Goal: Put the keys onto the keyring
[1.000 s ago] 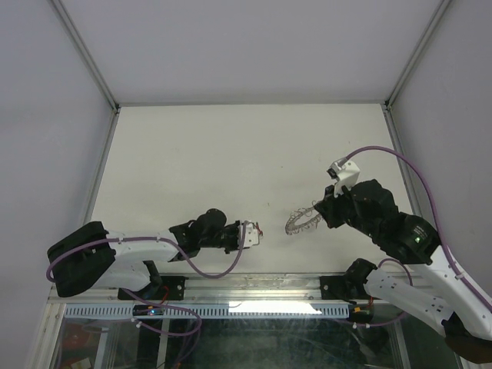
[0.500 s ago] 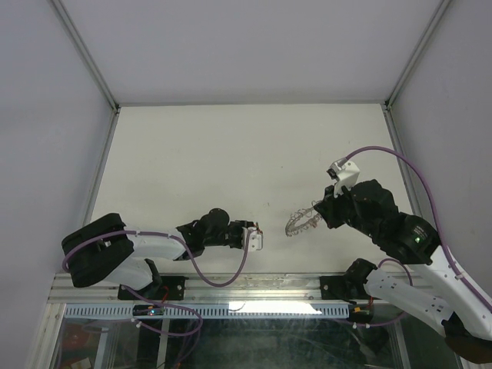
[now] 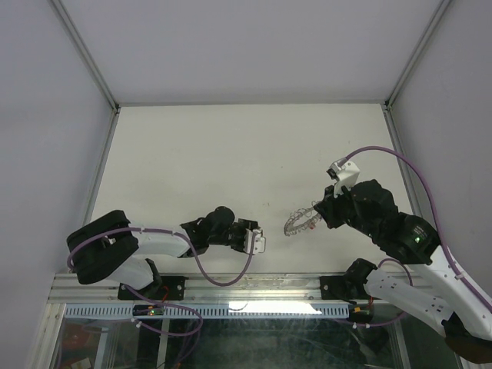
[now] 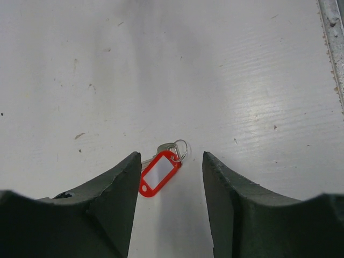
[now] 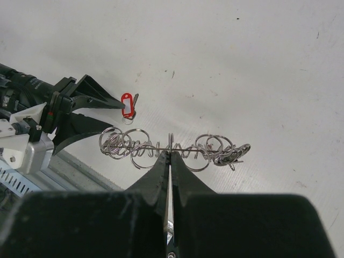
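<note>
The keys [image 4: 159, 173], a tiny silver key on a small split ring with a red oval tag, lie flat on the white table. My left gripper [image 4: 171, 156] is open and low over the table, its tips either side of the tag and not touching it. In the top view the left gripper [image 3: 257, 241] is near the front edge. My right gripper [image 5: 170, 155] is shut on the wire of the keyring [image 5: 172, 146], holding it edge-on above the table; it also shows in the top view [image 3: 301, 223]. The red tag [image 5: 127, 105] lies just beyond the ring's left end.
A metal rail [image 3: 254, 286] runs along the table's front edge, close in front of the left gripper; it shows in the left wrist view [image 4: 333, 43]. Grey enclosure walls [image 3: 61, 115] bound the table on the left, back and right.
The left gripper has moved right and a little nearer the front edge, ending around the red-tagged key. The right gripper and keyring have not moved.
</note>
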`<move>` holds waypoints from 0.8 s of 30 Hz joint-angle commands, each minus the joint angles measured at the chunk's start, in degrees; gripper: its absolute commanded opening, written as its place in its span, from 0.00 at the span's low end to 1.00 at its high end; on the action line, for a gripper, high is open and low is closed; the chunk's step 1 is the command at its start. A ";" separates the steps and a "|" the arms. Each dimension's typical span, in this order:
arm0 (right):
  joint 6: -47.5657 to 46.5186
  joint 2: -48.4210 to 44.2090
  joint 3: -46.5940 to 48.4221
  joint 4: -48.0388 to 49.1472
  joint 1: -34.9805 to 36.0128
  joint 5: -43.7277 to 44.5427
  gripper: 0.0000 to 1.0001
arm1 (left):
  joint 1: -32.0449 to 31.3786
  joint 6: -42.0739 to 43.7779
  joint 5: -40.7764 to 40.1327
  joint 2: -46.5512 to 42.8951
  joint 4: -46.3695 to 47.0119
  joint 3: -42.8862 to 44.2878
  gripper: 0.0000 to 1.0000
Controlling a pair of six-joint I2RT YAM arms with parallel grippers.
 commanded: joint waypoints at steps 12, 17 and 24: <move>0.56 -0.89 0.58 5.16 0.03 -0.24 0.00 | -0.11 4.37 2.96 6.69 -5.15 6.83 0.44; 0.41 -0.80 0.64 5.29 -0.01 -0.34 0.00 | -0.02 4.80 2.78 7.84 -7.23 7.99 0.42; 0.37 -0.74 0.39 5.55 0.04 -0.38 0.00 | 0.70 4.65 2.08 8.14 -10.54 8.26 0.40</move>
